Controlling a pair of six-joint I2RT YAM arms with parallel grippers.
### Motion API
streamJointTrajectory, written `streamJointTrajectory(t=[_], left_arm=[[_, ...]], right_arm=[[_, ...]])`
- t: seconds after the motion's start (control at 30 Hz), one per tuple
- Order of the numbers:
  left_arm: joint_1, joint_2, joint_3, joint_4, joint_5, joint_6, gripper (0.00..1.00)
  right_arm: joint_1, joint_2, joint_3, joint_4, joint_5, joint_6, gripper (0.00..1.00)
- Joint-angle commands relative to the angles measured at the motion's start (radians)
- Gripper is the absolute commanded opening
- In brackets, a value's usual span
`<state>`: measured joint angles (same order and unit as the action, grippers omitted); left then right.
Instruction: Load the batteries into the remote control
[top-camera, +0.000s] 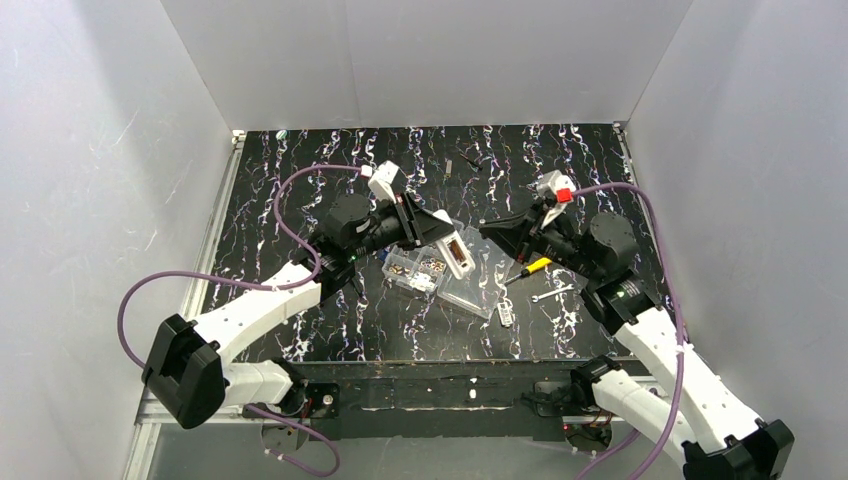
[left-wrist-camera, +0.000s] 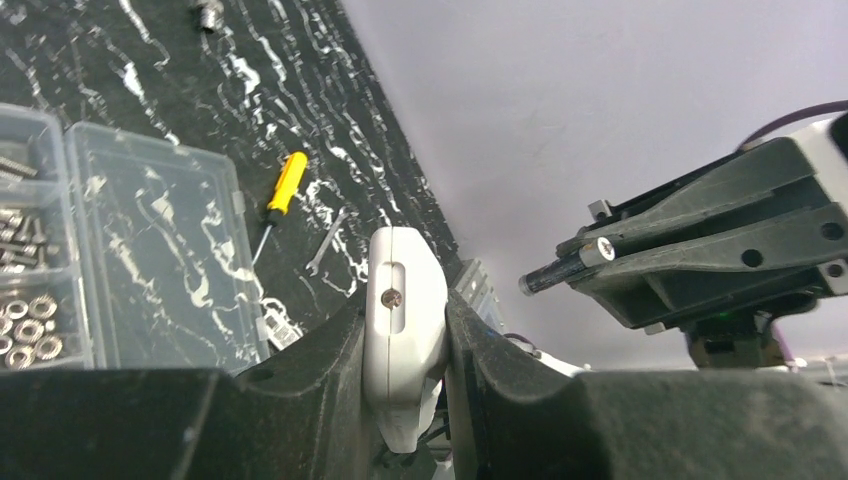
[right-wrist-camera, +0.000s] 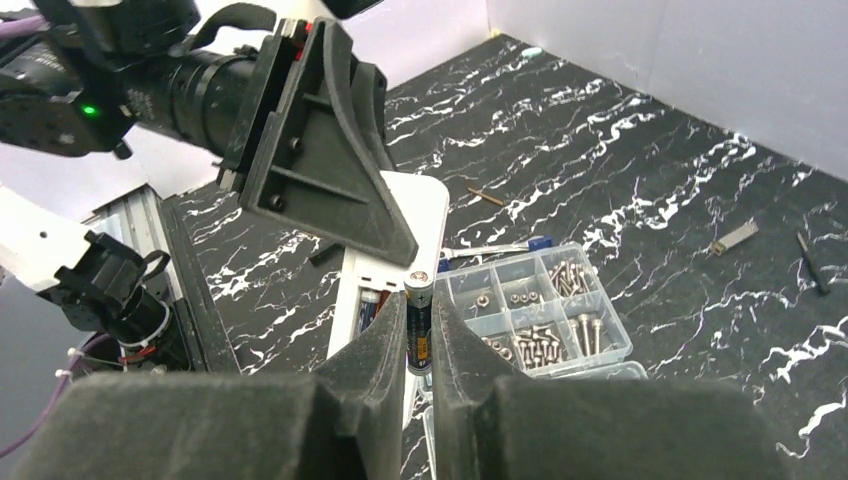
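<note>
Battery (right-wrist-camera: 417, 292) pinched in my right gripper (right-wrist-camera: 420, 312), poised just beside the remote control (right-wrist-camera: 415, 205), at its open bay.
My left gripper (left-wrist-camera: 405, 312) clamps the remote control, steadying it for insertion.

black white-veined table (top-camera: 580, 160) under a clear organiser box (top-camera: 425, 270), yellow-handled screwdriver (top-camera: 531, 268), small wrench (top-camera: 553, 294)

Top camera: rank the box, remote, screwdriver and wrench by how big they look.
1. Box, clearly largest.
2. Remote, then screwdriver. The remote is wider and longer, and it is held up nearer the camera.
3. Wrench, smallest.
</note>
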<state>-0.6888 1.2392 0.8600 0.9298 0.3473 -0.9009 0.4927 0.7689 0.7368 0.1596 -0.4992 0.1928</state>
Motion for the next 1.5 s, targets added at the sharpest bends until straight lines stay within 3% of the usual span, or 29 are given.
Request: streamJointTrajectory(t=[0.0, 0.43, 0.93, 1.47], left_arm=[[-0.016, -0.039, -0.016, -0.002, -0.070, -0.016, 0.00], [-0.018, -0.029, -0.013, -0.004, -0.120, -0.050, 0.00], [-0.022, -0.026, -0.003, -0.017, -0.091, -0.084, 0.00], [-0.023, -0.019, -0.010, -0.005, -0.105, -0.102, 0.00]], right_arm=[[0.055, 0.032, 0.083, -0.057, 0.118, -0.003, 0.01], [0.197, 0.149, 0.088, -0.084, 0.211, 0.033, 0.01], [0.201, 0.211, 0.040, -0.019, 0.275, -0.030, 0.01], [0.201, 0.206, 0.024, -0.020, 0.206, 0.012, 0.01]])
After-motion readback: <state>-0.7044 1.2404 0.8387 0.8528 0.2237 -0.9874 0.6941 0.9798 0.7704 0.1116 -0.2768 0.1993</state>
